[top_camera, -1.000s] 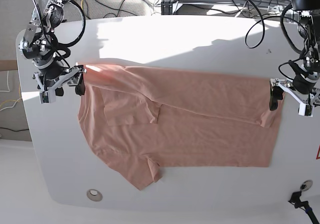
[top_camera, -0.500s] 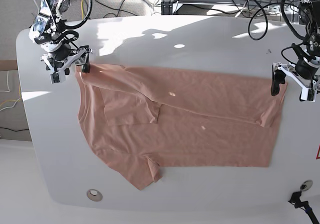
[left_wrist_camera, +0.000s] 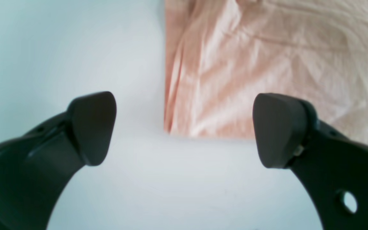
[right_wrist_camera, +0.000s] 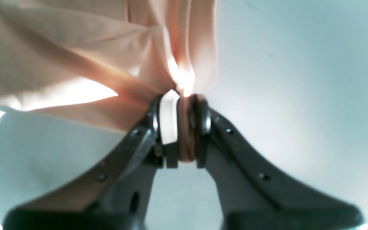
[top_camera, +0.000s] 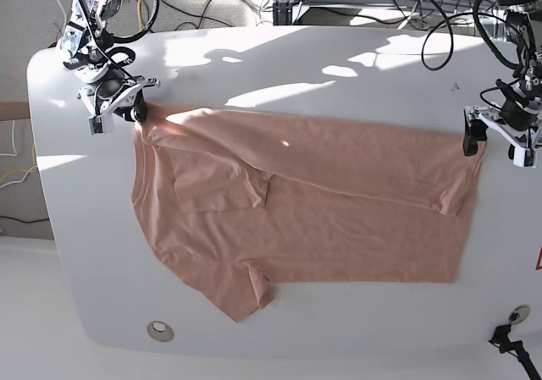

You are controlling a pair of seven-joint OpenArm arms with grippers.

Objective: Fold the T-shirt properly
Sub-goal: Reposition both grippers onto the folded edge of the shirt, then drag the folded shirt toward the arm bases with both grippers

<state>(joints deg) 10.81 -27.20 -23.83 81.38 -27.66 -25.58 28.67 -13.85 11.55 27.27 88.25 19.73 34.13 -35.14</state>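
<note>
The salmon-pink T-shirt (top_camera: 322,219) lies spread on the white table (top_camera: 322,58), its neckline toward the left and one long edge folded over. My right gripper (top_camera: 135,110) is at the shirt's upper left corner. In the right wrist view my right gripper (right_wrist_camera: 184,127) is shut, with bunched pink cloth (right_wrist_camera: 113,64) pinched between the jaws. My left gripper (top_camera: 492,142) is at the shirt's upper right corner. Seen from the left wrist, my left gripper (left_wrist_camera: 184,131) is open and well above the table, and the shirt's corner (left_wrist_camera: 171,127) lies between the fingers (left_wrist_camera: 91,127), untouched.
Cables (top_camera: 440,24) and a metal frame run behind the table's far edge. A round metal grommet (top_camera: 158,330) sits near the front left edge. A red mark (top_camera: 538,260) shows at the right edge, and a black connector (top_camera: 506,339) lies below it.
My right gripper has shut on the shirt's upper left corner and pulled the cloth taut there. The left gripper stays open, shifted only slightly at the right corner.
</note>
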